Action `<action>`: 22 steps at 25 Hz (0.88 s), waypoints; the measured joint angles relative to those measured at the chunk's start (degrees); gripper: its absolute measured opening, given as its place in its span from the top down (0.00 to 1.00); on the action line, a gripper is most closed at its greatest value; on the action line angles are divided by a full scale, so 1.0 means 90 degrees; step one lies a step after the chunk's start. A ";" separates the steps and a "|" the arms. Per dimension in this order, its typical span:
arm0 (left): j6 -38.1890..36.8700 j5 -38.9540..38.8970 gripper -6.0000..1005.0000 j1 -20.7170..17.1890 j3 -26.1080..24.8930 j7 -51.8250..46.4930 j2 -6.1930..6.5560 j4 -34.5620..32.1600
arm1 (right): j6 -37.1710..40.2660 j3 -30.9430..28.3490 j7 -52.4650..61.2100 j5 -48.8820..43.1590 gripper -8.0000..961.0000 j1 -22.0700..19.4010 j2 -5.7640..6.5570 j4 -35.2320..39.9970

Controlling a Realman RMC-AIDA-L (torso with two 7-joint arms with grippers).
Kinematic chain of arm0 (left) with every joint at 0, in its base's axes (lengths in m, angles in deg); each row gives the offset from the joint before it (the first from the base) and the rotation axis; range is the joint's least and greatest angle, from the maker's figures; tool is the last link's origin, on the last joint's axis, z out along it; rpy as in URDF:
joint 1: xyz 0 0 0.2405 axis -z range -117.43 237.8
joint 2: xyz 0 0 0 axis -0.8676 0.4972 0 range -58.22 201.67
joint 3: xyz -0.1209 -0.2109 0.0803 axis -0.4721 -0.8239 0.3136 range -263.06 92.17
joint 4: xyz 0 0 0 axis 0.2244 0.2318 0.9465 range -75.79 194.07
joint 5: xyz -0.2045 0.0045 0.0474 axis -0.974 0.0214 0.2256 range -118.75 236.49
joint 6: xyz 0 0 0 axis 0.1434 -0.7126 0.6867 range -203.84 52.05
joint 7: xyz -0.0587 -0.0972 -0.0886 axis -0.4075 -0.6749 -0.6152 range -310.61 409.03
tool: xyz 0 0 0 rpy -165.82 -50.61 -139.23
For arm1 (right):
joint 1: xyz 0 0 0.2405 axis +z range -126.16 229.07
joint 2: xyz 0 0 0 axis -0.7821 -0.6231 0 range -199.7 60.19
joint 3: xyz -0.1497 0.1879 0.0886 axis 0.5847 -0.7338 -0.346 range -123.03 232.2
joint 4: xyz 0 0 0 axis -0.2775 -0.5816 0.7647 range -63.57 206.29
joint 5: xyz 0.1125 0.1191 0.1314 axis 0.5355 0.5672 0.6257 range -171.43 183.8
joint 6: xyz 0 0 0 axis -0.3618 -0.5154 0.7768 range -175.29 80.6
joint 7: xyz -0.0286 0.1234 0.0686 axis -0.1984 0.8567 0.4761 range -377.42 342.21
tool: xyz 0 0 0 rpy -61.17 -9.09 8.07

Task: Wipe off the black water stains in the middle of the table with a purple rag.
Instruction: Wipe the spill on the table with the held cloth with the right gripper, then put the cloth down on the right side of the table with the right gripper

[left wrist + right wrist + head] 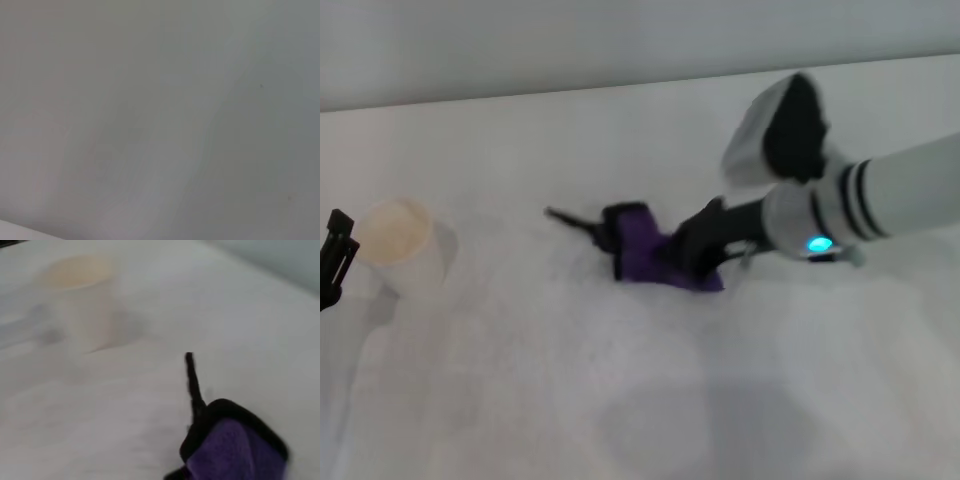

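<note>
- Right gripper (705, 250) is down on the rag (645, 252) near the middle of the table (520, 380), its dark fingers clenched on the cloth's right end.
- Rag lies flat on the white top, purple with black edging; its thin black loop tab (565, 219) trails toward the robot's left.
- From the right wrist, the rag (235, 450) fills the near corner and the tab (192, 382) sticks out across the bare table (100, 420).
- Left gripper (335, 255) sits parked at the left edge of the head view, beside the cup; only a dark sliver of it is in frame, so I cannot tell how its fingers stand.
- White paper cup (398, 245) stands upright on the left, well apart from the rag; the right wrist sees the cup (82, 300) beyond the tab.
- Table is plain, matte white and broad; its far edge meets a pale grey wall (620, 40).
- Left wrist view gives only a flat pale grey surface, with nothing to identify.
- Black stains cannot be made out in any view; whether they lie under the rag is not visible.
- White right forearm with black bands is cut off at the right edge of the head view.
</note>
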 joint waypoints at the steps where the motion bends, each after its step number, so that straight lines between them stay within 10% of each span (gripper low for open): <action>1: 0.0000 0.0007 0.12 0.0002 0.0003 0.0000 0.0000 0.0021 | -0.0115 -0.0543 -0.0008 -0.0219 0.91 -0.0060 0.0030 -0.0044; 11: -0.0003 0.0012 0.12 0.0031 -0.0002 -0.0010 0.0000 0.0058 | -0.1642 -0.2742 -0.0534 -0.0757 0.91 -0.0624 0.0045 0.0450; 22: -0.0007 0.0008 0.12 0.0107 -0.0039 -0.0010 0.0009 0.0076 | -0.1846 -0.2869 -0.0616 -0.1026 0.91 -0.0821 0.0045 0.0685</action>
